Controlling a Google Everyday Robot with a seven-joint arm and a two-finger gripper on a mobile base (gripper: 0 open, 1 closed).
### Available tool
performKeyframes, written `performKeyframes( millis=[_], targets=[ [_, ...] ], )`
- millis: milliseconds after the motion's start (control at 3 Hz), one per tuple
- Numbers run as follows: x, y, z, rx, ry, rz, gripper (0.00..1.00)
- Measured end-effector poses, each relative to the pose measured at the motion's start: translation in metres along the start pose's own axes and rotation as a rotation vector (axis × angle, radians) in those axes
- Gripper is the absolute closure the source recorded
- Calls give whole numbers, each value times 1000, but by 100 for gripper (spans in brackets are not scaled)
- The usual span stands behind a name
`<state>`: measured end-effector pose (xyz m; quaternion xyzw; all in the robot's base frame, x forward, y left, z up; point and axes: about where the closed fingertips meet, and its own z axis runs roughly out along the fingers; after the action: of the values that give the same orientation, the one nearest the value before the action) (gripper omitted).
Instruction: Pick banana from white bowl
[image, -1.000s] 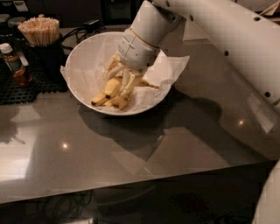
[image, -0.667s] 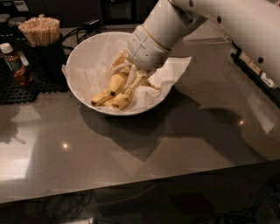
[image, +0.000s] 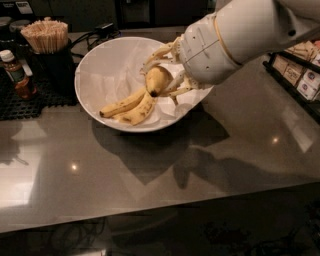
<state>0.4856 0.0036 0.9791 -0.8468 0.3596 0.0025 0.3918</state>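
Observation:
The white bowl (image: 95, 60) stands on the grey counter at the upper left, lined with crinkled white paper. My gripper (image: 161, 75) is over the bowl's right half, shut on the banana (image: 156, 80), a plump yellow one with its dark tip pointing toward the camera. It is held clear above the paper. A pair of slimmer brown-flecked bananas (image: 131, 107) lies in the bowl's front part, below and left of the gripper. My white arm (image: 235, 35) comes in from the upper right and hides the bowl's right rim.
A dark cup of wooden stir sticks (image: 46, 41) stands left of the bowl. A small brown bottle (image: 16, 75) sits on a black mat at the far left. Packets on a rack (image: 300, 75) are at the right edge. The grey counter (image: 150, 180) extends toward the front.
My gripper has risen from among the bananas and moved right, carrying the plump banana up with it. The pair of bananas stays in the bowl.

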Motion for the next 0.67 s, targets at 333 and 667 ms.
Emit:
performKeyframes(
  millis=[333,667],
  targets=[
    [-37,-5,-63,135,147,-72,100],
    [-65,-8,-99,197,235,-119,100]
  ],
)
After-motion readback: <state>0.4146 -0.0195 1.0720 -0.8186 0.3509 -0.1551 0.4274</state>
